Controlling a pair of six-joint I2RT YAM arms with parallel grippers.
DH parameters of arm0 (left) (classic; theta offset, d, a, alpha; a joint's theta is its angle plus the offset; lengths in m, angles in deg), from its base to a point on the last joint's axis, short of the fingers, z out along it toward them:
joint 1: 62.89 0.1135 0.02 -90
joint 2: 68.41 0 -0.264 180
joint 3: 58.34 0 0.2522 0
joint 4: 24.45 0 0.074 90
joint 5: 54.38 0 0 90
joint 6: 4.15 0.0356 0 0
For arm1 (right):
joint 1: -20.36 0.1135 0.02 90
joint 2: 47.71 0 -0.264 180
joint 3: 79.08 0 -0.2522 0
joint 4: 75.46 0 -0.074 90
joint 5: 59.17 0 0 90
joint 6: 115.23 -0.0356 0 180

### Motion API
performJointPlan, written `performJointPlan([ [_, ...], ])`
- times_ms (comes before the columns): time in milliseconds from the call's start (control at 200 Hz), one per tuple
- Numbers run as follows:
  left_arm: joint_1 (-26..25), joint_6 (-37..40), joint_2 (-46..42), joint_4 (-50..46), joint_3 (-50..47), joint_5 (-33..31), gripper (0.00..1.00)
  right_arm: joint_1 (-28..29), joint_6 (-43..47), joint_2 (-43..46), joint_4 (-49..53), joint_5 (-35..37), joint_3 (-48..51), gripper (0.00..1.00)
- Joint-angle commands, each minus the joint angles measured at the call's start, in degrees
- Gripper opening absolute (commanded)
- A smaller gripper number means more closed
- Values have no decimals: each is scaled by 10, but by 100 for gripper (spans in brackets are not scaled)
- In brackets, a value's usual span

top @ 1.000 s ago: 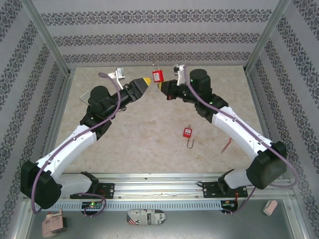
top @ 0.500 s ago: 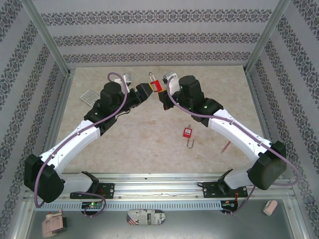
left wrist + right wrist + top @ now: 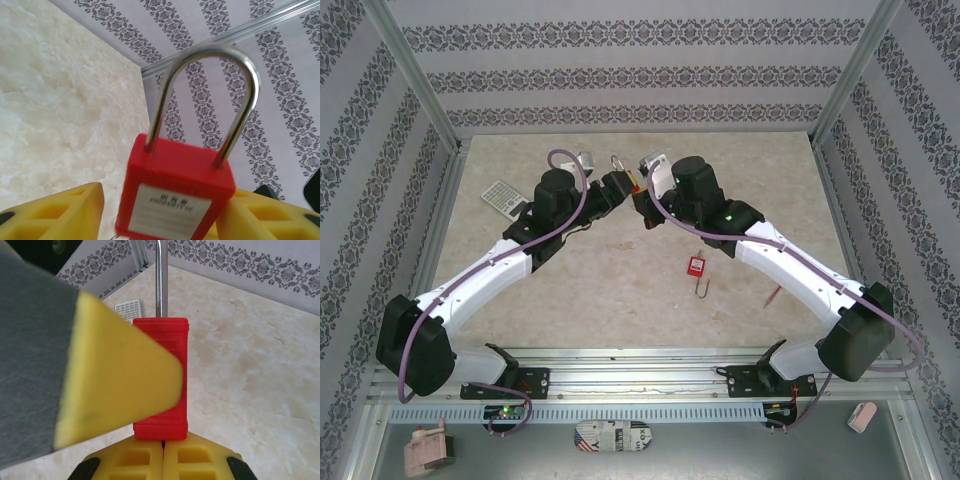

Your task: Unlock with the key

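Since the padlock [image 3: 177, 185] looks hard and slick, the left gripper [image 3: 162, 215] is closing on its flat sides; the right gripper [image 3: 162, 452] is pinched shut underneath.

seemingly matt plastic padlock [image 3: 175, 192], polished metal shackle [image 3: 241, 115]

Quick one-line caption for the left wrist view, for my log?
Red padlock, shackle closed, between the left gripper's yellow fingers, pale table behind.
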Motion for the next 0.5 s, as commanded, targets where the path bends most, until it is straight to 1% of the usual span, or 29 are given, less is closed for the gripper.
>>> performJointPlan([
  [0,-6,-3,4,36,-5,-5,54,9,15,2,-3,-13,-24,0],
  [90,-6,-2,5,36,-9,-9,45,11,17,3,2,-14,-24,0],
  [255,-6,-8,7,50,-16,-6,25,11,17,5,7,-14,-24,0],
  [345,-6,-12,7,69,-26,-3,17,9,10,6,6,-25,-25,0],
  [385,-5,-14,6,83,-33,-1,14,6,2,8,3,-35,-25,7],
  [395,-6,-14,6,87,-35,-2,13,5,-1,9,2,-40,-25,12],
  [405,-6,-15,6,91,-36,-1,12,5,-2,9,2,-40,-25,13],
  [410,-6,-15,5,92,-37,-1,12,4,-4,10,0,-43,-24,17],
  [425,-5,-15,4,97,-39,1,10,2,-7,11,-1,-49,-24,21],
  [450,-5,-15,4,104,-41,3,9,-2,-15,12,-3,-62,-23,28],
  [495,-5,-11,1,121,-48,9,7,-12,-31,15,-9,-90,-24,35],
])
